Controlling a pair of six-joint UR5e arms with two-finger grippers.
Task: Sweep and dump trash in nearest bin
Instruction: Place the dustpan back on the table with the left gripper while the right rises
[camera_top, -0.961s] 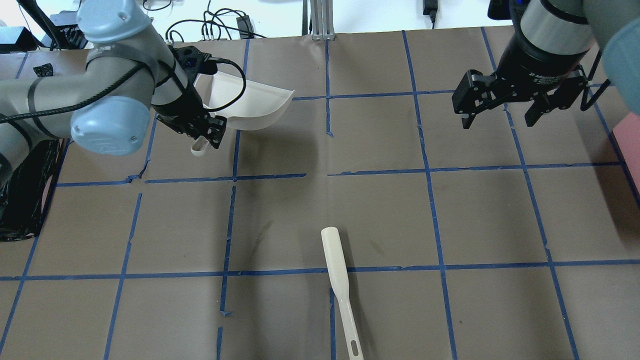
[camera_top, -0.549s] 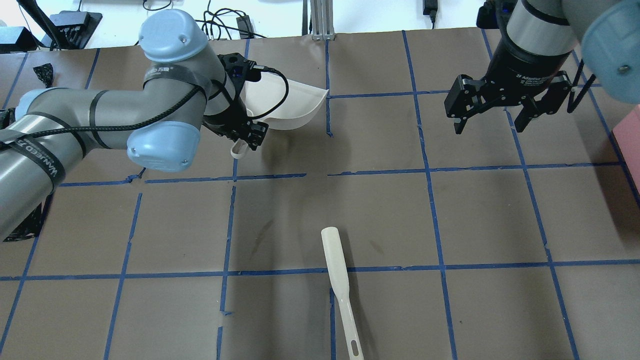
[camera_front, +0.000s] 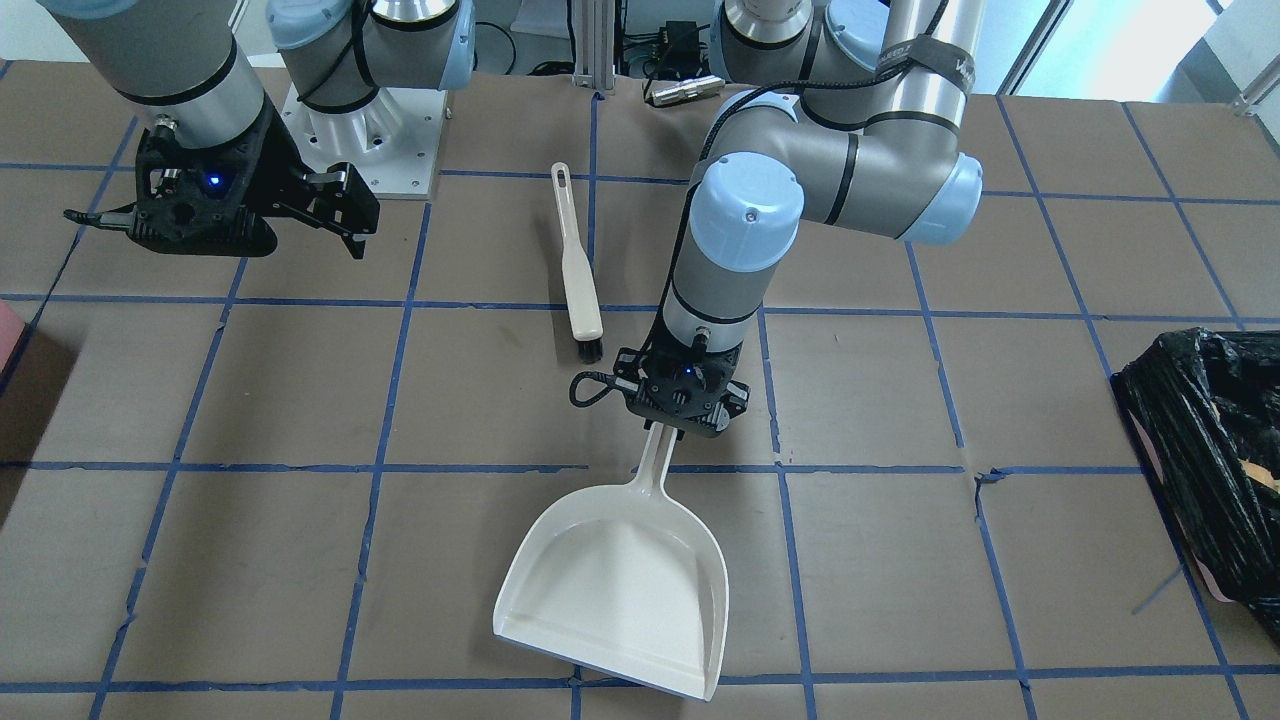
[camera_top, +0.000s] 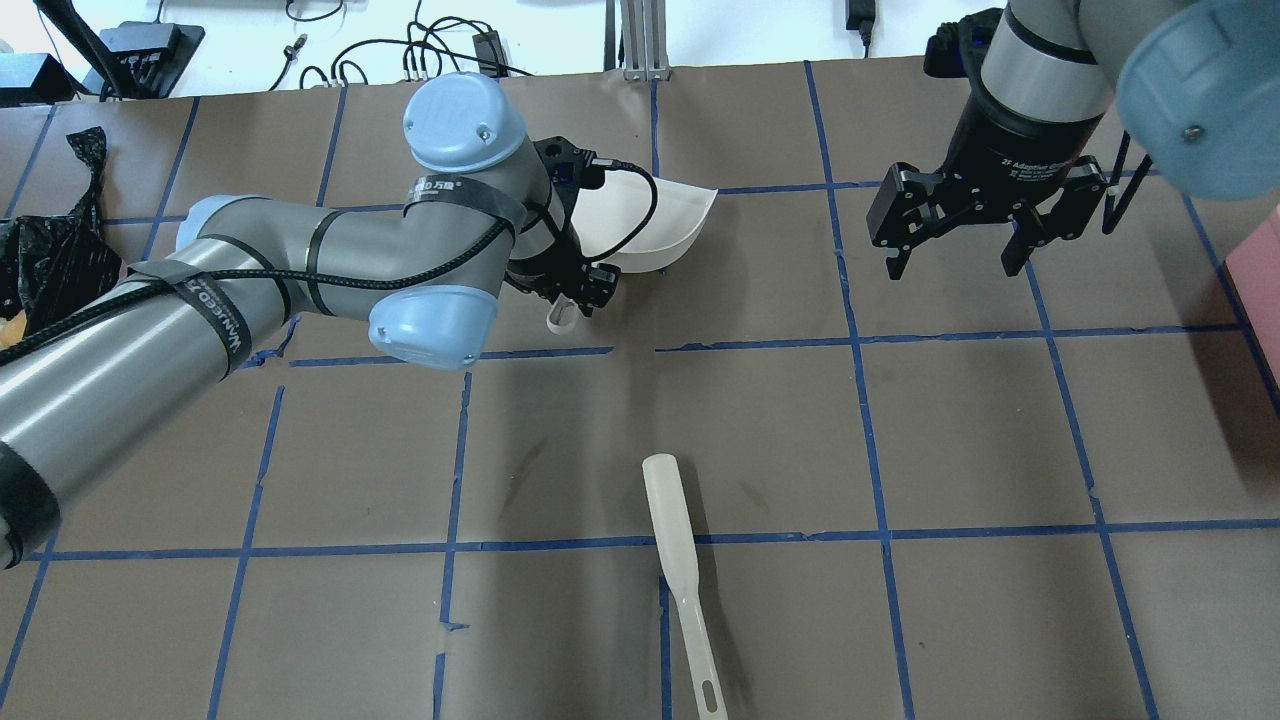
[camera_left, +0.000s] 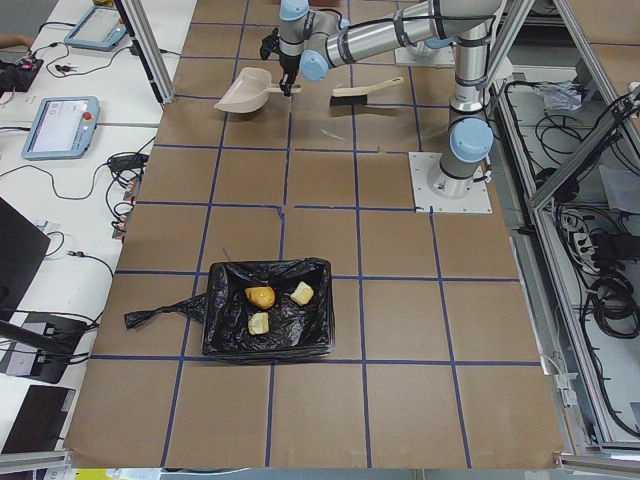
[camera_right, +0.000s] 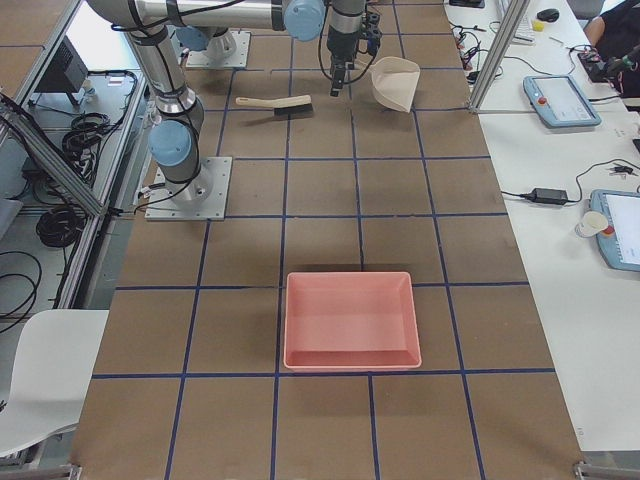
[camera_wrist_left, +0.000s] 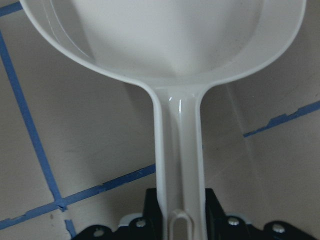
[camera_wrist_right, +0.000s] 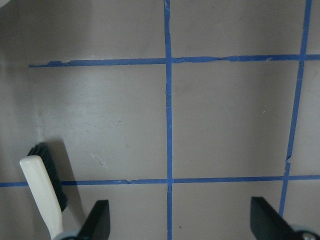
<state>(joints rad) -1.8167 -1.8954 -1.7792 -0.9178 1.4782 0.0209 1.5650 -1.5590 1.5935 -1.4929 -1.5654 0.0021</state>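
Left end effector (camera_front: 677, 420), clamped on empty dustpan (camera_front: 620, 590), has swung away from bin (camera_left: 225, 340), trash (camera_left: 260, 297) dumped; right end effector (camera_top: 950, 262) apart

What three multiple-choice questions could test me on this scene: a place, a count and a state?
1. Where are the small food scraps? A: in the white plastic dustpan. B: on the brown table. C: in the black-bag-lined bin.
2. How many scraps are there? A: three. B: two. C: five.
3. The right gripper is: A: shut on the brush. B: open and empty. C: shut on the dustpan.
Answers: 1 C, they lie on the bag inside it; 2 A, one tan lump and two pale chunks; 3 B, its fingers stand apart with nothing between.
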